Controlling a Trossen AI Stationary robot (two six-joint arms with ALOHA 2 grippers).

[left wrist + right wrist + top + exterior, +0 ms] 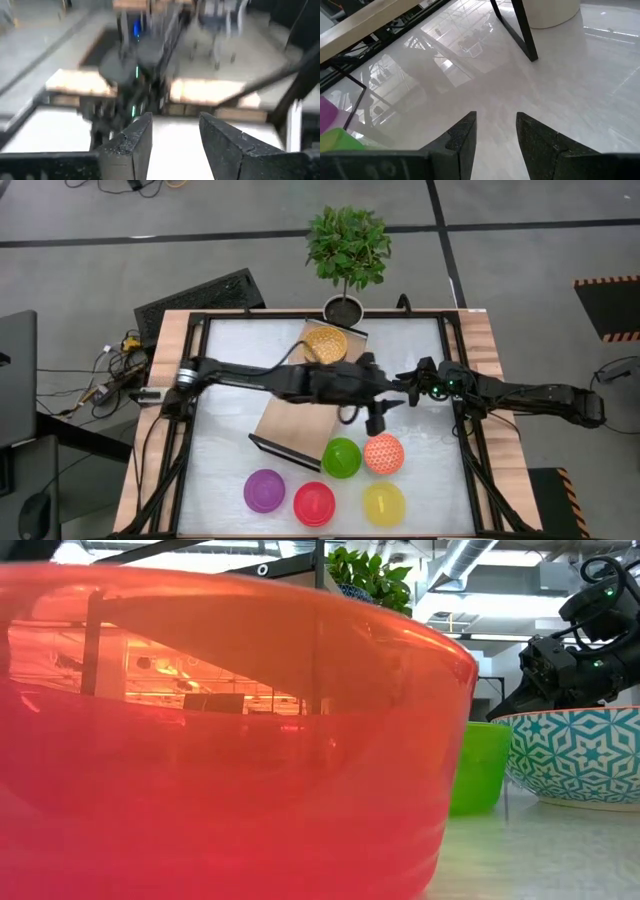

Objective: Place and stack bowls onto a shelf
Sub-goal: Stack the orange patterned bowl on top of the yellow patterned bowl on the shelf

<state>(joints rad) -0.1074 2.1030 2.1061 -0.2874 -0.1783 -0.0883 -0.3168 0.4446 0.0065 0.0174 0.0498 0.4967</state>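
The light-wood shelf (300, 415) stands slanted on the white table, and a golden bowl (325, 345) sits on its far end. On the table near the front edge rest green (341, 457), red-white patterned (383, 453), purple (264, 491), red (314, 503) and yellow (383, 503) bowls. My left gripper (393, 393) reaches across the shelf toward the table's right side. It hangs above the table, open (175, 145), with nothing between its fingers. My right gripper (412, 380) waits close by at the right, open (495, 142) over bare table.
A potted plant (345, 308) stands at the shelf's far end. In the low view the red bowl (200, 740) fills the front, with the green bowl (480, 765) and a blue-white patterned bowl (580, 755) behind it. The shelf's dark leg (517, 30) stands ahead of my right gripper.
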